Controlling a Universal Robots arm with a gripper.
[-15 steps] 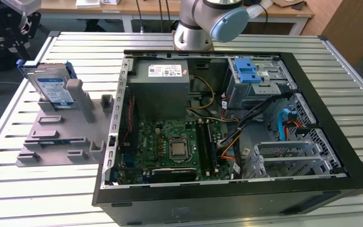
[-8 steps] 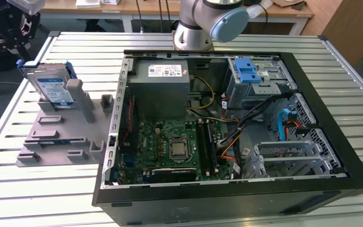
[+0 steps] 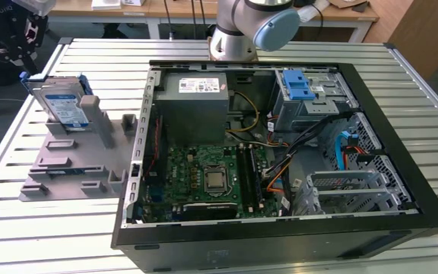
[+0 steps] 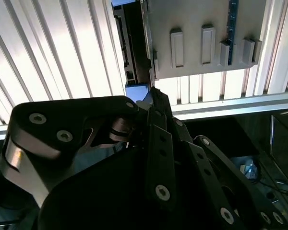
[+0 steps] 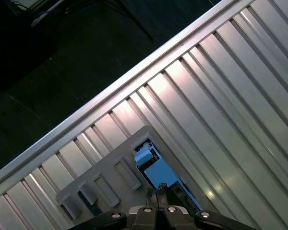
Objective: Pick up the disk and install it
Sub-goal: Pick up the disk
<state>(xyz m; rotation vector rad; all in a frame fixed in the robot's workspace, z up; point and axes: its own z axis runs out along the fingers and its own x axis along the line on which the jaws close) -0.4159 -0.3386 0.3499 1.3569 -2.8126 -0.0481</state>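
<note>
**A:** The gripper hangs at the upper left of the exterior view, over the grey holder and well apart from the open computer case. The jaws look pinched together, with nothing between them.

**B:** And the disk?

**A:** It's standing on edge in that holder, blue rails on, not lifted. In the first wrist view the tips line up over one end of it, near its upper edge. Whether they touch it or hang clear, I can't tell.

**B:** So what's the worry?

**A:** Clenched jaws can't straddle it. My guess is that if they went down like this they'd butt the edge and rock the disk in its slot. They're also over its end, not its middle, so a grip there could let it swing. And a blue rail might snag the holder's post on the way out.
</note>
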